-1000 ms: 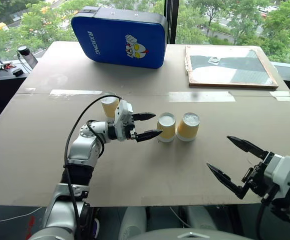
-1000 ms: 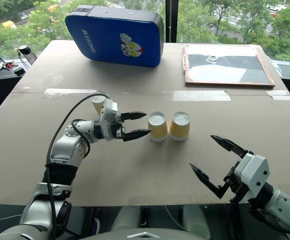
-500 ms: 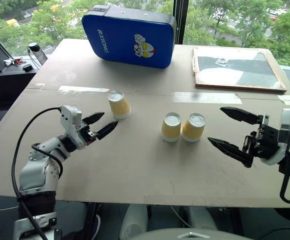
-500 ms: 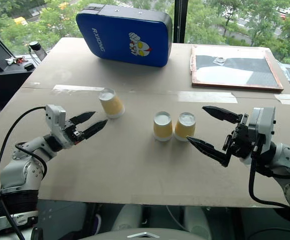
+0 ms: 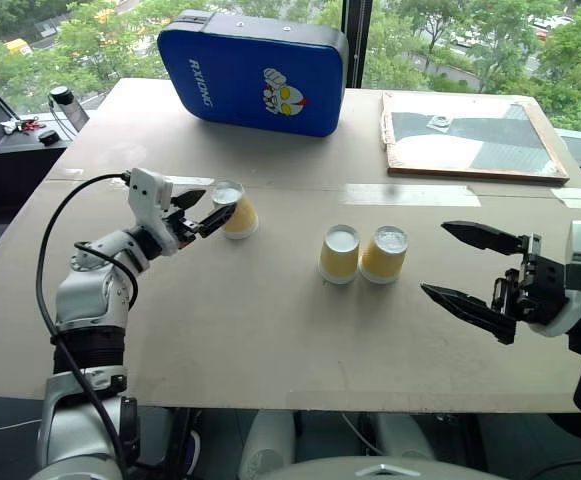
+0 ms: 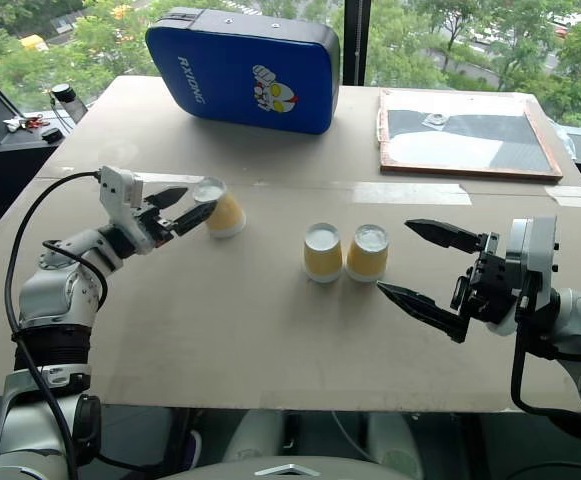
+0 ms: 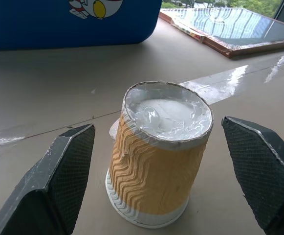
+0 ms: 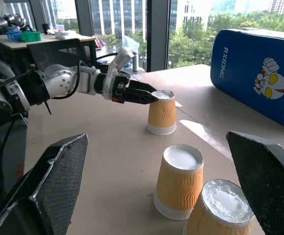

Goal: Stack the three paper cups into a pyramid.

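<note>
Lone cup [image 7: 159, 155] between open left hand [image 7: 163, 178] fingers, seemingly untouched.

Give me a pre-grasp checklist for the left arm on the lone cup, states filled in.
1. Left gripper open around the lone cup: ok, one finger on each side.
2. Fingers clear of the cup wall: ok, gaps show on both sides in the left wrist view.
3. Lone cup upside down, standing on its rim: ok.
4. Base pair of cups side by side, upside down: ok; touching or not: cannot tell.
5. Right gripper open and away from the pair: ok.
6. Blue pad and framed board away from the cups: ok.
</note>
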Controlling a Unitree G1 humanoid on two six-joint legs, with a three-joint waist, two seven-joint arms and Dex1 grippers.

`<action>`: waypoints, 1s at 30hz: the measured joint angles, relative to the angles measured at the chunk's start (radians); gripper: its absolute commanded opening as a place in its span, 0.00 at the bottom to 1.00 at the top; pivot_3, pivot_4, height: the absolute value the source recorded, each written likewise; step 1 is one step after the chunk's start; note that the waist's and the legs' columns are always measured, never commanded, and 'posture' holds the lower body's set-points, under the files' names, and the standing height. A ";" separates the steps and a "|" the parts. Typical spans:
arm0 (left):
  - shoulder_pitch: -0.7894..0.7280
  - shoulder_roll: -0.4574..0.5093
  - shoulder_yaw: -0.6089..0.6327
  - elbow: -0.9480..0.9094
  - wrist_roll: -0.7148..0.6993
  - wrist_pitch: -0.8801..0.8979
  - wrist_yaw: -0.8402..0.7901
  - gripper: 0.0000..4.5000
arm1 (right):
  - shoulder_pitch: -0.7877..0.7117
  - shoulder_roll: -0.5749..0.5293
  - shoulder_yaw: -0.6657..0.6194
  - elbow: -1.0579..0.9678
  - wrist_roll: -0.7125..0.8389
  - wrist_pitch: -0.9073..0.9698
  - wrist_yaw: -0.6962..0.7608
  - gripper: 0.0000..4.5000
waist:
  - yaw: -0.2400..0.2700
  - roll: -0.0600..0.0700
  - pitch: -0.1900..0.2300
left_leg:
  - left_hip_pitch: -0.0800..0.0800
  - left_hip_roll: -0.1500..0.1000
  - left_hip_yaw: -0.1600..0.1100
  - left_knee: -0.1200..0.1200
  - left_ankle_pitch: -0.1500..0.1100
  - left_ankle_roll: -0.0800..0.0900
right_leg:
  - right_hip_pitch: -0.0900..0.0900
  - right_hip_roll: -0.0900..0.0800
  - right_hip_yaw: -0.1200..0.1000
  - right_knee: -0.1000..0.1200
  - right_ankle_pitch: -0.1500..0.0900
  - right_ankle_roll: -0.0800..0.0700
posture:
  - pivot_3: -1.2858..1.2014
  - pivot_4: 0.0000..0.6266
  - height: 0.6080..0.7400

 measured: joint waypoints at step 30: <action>-0.561 -0.172 -0.346 0.037 -0.104 0.328 -0.431 0.54 | 0.444 0.141 -0.235 -0.115 -0.160 -0.111 -0.079 1.00 | -0.018 0.002 0.001 | -0.001 -0.003 -0.001 0.001 0.000 0.000 | 0.000 0.001 0.001 0.000 0.000 0.000 | 0.52 0.24 1.00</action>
